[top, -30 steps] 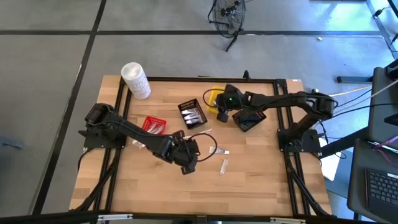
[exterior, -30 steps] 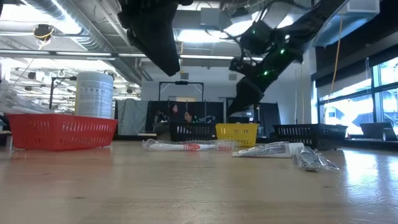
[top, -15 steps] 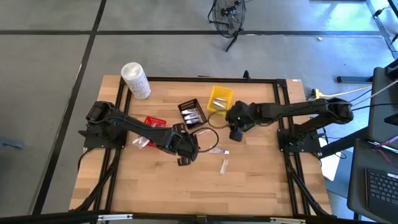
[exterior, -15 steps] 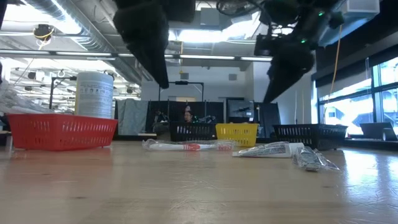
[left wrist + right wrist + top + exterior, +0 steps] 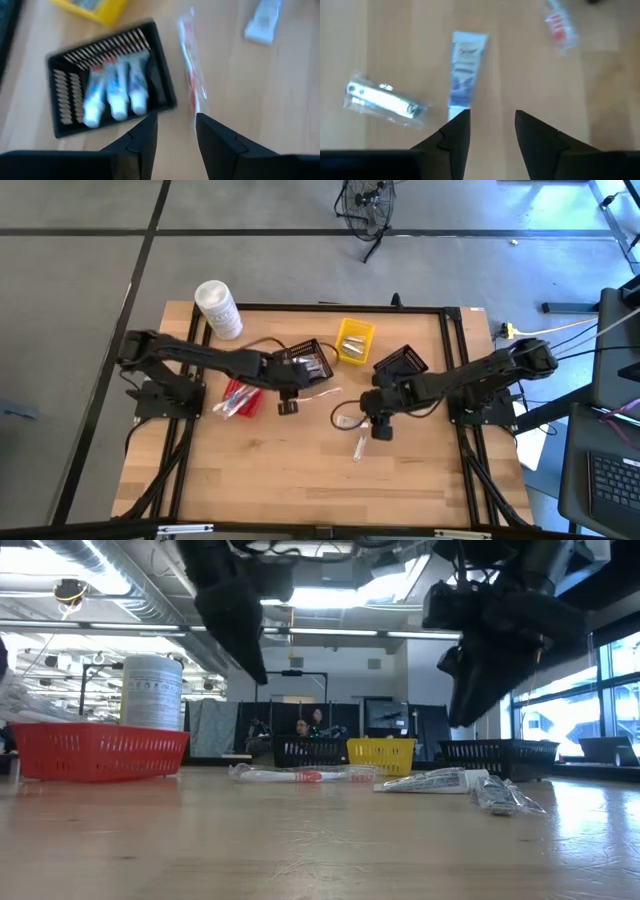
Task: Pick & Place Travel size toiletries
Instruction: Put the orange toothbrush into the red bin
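Three white tubes [image 5: 117, 95] lie in a black basket [image 5: 310, 361]. A thin wrapped stick with red marks [image 5: 192, 75] lies on the wood beside that basket. A white and blue tube [image 5: 464, 70] and a silvery sachet [image 5: 382, 102] lie flat near the table's middle; the sachet [image 5: 358, 448] shows in the high view too. My left gripper [image 5: 288, 398] hovers open by the black basket's near side. My right gripper [image 5: 380, 426] hovers open above the white and blue tube. Neither holds anything.
A yellow basket [image 5: 354, 340] and a second black basket [image 5: 400, 364] stand toward the far edge. A red basket [image 5: 240, 394] with items sits under the left arm. A large white tub [image 5: 218, 308] stands at the far left corner. Bare wood lies along the near edge.
My left gripper has moved from the table's middle toward the far edge, up to the black basket with tubes. My right gripper has swung away from the yellow basket toward the near edge and now hangs over the loose tube and sachet. The loose items have not moved.
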